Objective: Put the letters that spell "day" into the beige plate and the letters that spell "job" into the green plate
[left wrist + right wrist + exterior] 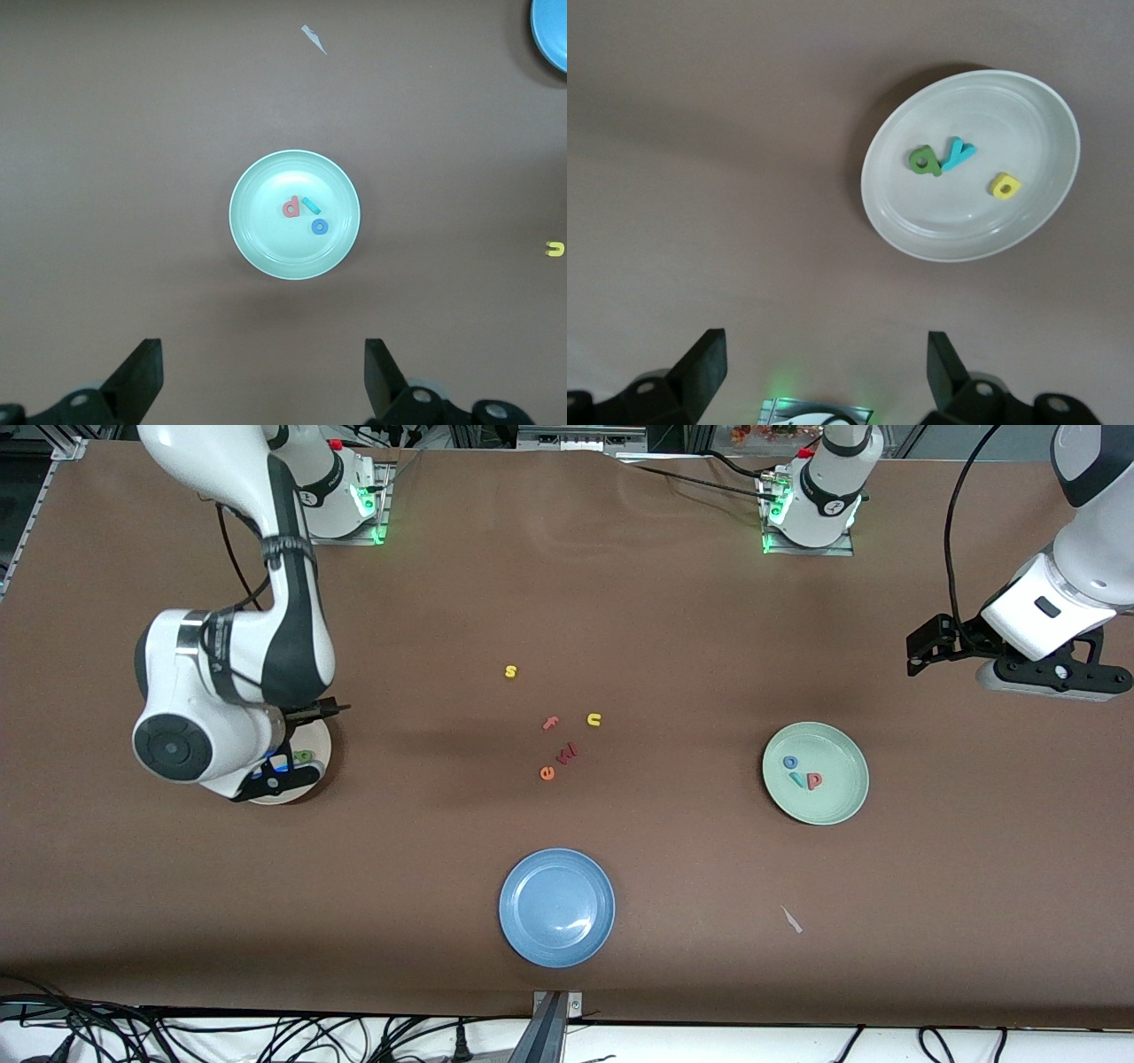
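while both arms hang in the air with nothing held, all six task letters sit in their plates.

right gripper (819, 376): jaws spread wide, empty, over the table just beside the beige plate (1045, 226), at the right arm's end of the table. in the right wrist view the plate holds the green a (925, 160) touching the teal y (958, 154), with the yellow d (1005, 185) apart from them, toward the rim at about 4 o'clock of the pair. in the front view the arm covers most of this plate.

left gripper (264, 376): jaws wide too, empty, up over the table near the green plate (842, 802), at the left arm's end. in the plate: blue o (789, 762), teal j (800, 779), pink-red b (813, 780), clustered near the middle; j touches b, o is close by.

mid-table strays: yellow s (510, 671), yellow u (594, 719), pink f (550, 724), orange e (547, 773), one more reddish letter (566, 754) i can't read. blue plate (518, 921) sits at 6 o'clock of that cluster, nearest the front camera. small pale scrap (791, 919) lies on the table at 6 o'clock of the green plate.
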You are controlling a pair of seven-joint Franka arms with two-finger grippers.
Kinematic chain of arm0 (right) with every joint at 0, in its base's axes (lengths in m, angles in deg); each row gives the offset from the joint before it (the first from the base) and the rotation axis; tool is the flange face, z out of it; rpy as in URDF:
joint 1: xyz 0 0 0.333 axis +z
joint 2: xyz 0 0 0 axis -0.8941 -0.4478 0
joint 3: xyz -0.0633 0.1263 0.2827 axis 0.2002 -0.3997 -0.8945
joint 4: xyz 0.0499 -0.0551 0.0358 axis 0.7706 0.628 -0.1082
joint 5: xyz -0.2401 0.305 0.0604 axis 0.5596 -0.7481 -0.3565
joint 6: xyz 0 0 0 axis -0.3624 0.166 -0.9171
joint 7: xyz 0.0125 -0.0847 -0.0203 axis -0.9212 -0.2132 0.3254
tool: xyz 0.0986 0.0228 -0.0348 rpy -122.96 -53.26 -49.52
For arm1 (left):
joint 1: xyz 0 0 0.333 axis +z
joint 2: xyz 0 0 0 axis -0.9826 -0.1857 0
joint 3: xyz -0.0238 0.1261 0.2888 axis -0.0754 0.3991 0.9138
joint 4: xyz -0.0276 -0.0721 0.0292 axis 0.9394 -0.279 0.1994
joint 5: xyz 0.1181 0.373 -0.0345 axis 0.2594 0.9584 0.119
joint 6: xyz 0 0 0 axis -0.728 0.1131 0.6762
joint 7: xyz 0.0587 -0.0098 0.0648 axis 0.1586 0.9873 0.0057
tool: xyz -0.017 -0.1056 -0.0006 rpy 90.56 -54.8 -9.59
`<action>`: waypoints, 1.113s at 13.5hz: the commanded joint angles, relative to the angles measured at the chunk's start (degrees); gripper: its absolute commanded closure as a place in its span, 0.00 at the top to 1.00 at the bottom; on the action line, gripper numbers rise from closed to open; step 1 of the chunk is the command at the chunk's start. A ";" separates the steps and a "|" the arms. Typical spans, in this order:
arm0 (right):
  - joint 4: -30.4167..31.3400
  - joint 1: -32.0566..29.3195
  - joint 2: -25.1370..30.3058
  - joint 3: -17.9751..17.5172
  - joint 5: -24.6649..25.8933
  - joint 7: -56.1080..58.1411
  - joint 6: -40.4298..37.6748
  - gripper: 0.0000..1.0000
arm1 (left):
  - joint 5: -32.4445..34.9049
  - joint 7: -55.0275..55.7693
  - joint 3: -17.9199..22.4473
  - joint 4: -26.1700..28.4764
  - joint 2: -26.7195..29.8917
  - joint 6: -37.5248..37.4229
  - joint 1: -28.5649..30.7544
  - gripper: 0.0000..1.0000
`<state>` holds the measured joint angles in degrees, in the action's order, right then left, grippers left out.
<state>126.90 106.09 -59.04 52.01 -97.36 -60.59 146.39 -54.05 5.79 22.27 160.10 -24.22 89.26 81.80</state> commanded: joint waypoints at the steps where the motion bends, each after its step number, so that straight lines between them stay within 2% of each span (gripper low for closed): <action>1: 7.17 -3.56 11.98 -11.06 9.73 -6.40 1.22 1.00 | -0.81 -1.16 0.10 -0.24 0.61 -0.38 -0.04 1.00; 2: 7.97 -6.46 14.53 -15.55 11.42 -7.64 1.22 1.00 | -0.81 -1.16 0.10 -0.24 0.61 -0.38 -0.04 1.00; 5: 9.12 -16.81 20.51 -26.20 11.79 -7.13 4.37 1.00 | -0.81 -1.16 0.10 -0.24 0.61 -0.47 -0.04 1.00; 7: 9.56 -25.34 25.08 -31.84 11.79 -7.13 4.38 1.00 | -0.81 -0.99 0.01 -0.24 0.61 -0.55 -0.13 1.00; 9: 9.21 -29.49 28.87 -32.56 11.79 -7.39 4.56 1.00 | -0.81 -1.08 0.10 -0.24 0.61 -0.64 -0.13 1.00; 13: 8.86 -35.56 31.51 -32.65 11.00 -7.39 4.38 1.00 | -0.90 -1.08 0.01 -0.24 0.61 -0.73 -0.22 1.00; 15: 8.86 -35.84 31.52 -32.65 11.44 -7.39 4.39 1.00 | -0.90 -0.99 0.01 -0.24 0.61 -0.91 -0.22 1.00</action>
<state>133.80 71.44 -28.69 20.85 -86.17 -67.62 149.59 -54.05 5.79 22.20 160.09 -24.22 89.14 81.65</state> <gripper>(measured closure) 0.000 0.000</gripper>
